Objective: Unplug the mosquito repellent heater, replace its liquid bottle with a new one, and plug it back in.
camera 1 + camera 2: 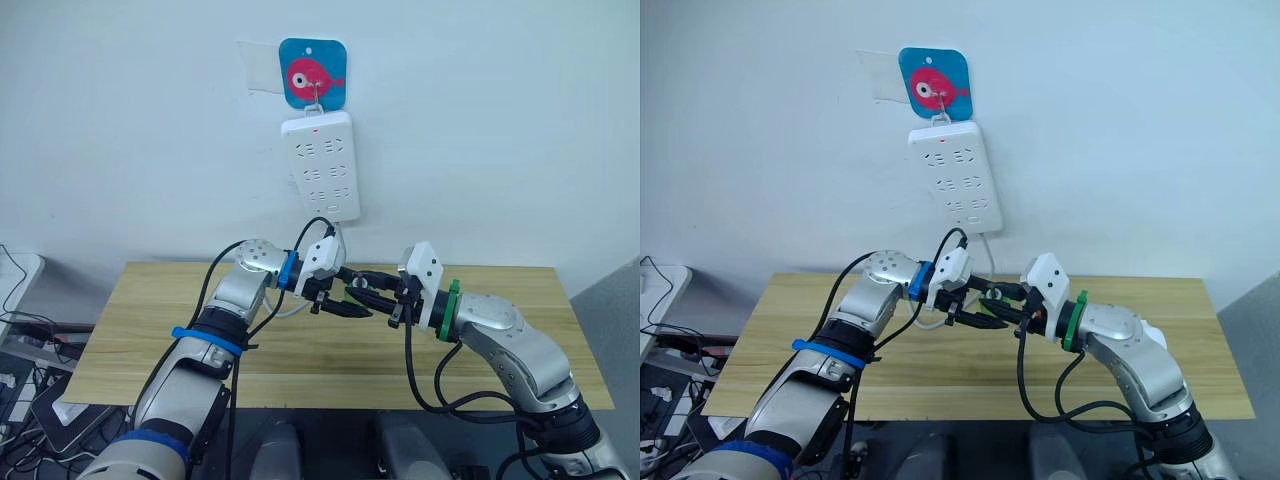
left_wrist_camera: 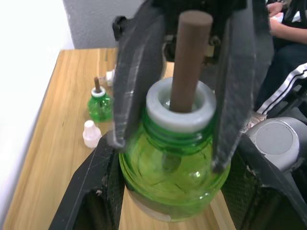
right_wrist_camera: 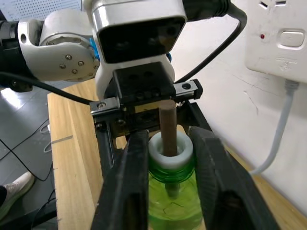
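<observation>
A green liquid bottle (image 2: 172, 177) with a white collar and a bare brown wick (image 2: 189, 57) hangs above the table between both grippers. My right gripper (image 3: 169, 136) is shut on its neck, one finger on each side of the collar. My left gripper (image 2: 175, 158) comes from the opposite side, and its fingers (image 2: 96, 191) lie against the bottle's body. In the eye views the two grippers meet at the bottle (image 1: 352, 292) below the power strip. A second green bottle (image 2: 100, 104) with a wick stands on the table. The heater is out of view or hidden.
A white power strip (image 1: 322, 165) hangs on the wall from a blue fish plaque (image 1: 313, 73), with nothing plugged in. A small white cap (image 2: 90, 134) stands near the second bottle on the wooden table (image 1: 160, 310). A person's striped trouser leg shows beyond the table.
</observation>
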Tool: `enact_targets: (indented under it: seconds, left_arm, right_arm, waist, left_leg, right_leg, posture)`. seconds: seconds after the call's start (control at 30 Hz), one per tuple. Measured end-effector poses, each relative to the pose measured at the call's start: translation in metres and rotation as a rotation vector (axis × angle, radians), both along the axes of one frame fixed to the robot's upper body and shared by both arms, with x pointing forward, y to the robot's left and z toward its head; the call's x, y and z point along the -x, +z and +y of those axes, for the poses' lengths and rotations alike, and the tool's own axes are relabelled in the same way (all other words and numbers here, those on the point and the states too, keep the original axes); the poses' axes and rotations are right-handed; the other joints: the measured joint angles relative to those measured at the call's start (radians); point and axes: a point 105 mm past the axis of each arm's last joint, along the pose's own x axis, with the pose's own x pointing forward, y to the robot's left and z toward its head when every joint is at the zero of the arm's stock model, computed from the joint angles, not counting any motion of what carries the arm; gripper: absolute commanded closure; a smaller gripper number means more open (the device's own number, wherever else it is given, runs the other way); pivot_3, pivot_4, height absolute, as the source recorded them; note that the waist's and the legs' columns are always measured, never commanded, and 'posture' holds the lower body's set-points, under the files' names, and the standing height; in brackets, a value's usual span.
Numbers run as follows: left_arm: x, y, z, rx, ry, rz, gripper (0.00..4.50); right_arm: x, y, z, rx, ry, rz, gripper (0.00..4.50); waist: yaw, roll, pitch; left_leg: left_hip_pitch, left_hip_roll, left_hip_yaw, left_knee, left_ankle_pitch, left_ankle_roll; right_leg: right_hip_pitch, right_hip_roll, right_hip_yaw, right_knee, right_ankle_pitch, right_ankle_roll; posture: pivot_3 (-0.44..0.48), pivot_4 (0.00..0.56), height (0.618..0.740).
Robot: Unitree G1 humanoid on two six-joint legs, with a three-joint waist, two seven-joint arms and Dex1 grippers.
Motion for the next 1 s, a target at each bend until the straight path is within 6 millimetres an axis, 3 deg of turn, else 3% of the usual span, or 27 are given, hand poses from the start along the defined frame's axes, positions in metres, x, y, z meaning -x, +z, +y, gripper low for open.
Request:
enact_targets:
  seconds: [0.2,0.43,0.53,0.6,0.7,0.83,1.0]
  left_arm:
    - [0.001,-0.001,-0.002,0.002,-0.002,0.031,2.22]
    - [0.011,0.020,-0.003,0.111,-0.023,0.176,0.02]
    - [0.012,0.033,-0.001,0.194,0.018,0.283,0.00]
    - [0.009,0.043,0.000,0.269,0.068,0.375,0.00]
    - [0.004,0.057,-0.005,0.394,0.139,0.530,0.00]
    - [0.008,0.068,-0.018,0.500,0.152,0.676,0.00]
    - [0.008,0.076,-0.034,0.579,0.167,0.749,0.00]
  right_arm:
    - [0.002,-0.001,-0.003,-0.005,-0.011,0.008,3.63]
    - [0.008,0.012,-0.021,-0.096,-0.111,0.038,3.63]
    - [0.010,0.019,-0.042,-0.205,-0.230,0.109,3.63]
    - [0.003,0.023,-0.069,-0.311,-0.387,0.162,3.63]
    - [0.004,0.041,-0.091,-0.506,-0.493,0.220,3.63]
    - [0.011,0.063,-0.094,-0.715,-0.473,0.307,3.63]
    - [0.014,0.084,-0.098,-0.825,-0.455,0.362,3.63]
  waist:
    - [0.000,0.000,0.000]
    - [-0.001,0.000,0.000]
    - [-0.001,0.000,0.000]
    - [-0.001,0.000,0.000]
    - [-0.002,0.000,0.000]
    - [-0.005,0.000,-0.001]
    - [-0.006,0.000,-0.001]
  left_leg:
    - [0.000,0.000,0.000,0.000,0.000,0.000]
    - [0.000,0.000,-0.001,0.000,0.000,0.000]
    - [0.000,0.000,-0.001,0.000,0.000,0.000]
    - [0.000,0.000,-0.001,0.000,0.000,0.000]
    - [-0.001,0.000,-0.001,0.000,0.000,0.000]
    - [0.000,0.000,0.000,0.000,0.000,0.000]
    - [0.000,0.000,0.001,0.000,0.000,0.000]
  right_leg:
    - [0.000,0.000,0.000,0.000,0.000,0.000]
    - [0.000,0.000,0.000,0.000,0.000,0.000]
    - [0.000,0.000,-0.001,0.000,0.000,0.000]
    - [0.000,-0.001,-0.001,0.001,0.000,0.000]
    - [0.000,-0.001,-0.001,0.000,0.000,0.000]
    - [0.000,-0.001,0.000,0.001,0.000,0.000]
    - [0.000,-0.001,0.001,0.001,0.000,0.000]
  posture:
    - [-0.066,0.162,0.740]
    - [-0.074,0.163,0.740]
    - [-0.089,0.158,0.740]
    - [-0.104,0.153,0.740]
    - [-0.114,0.148,0.740]
    - [-0.118,0.141,0.740]
    - [-0.116,0.138,0.740]
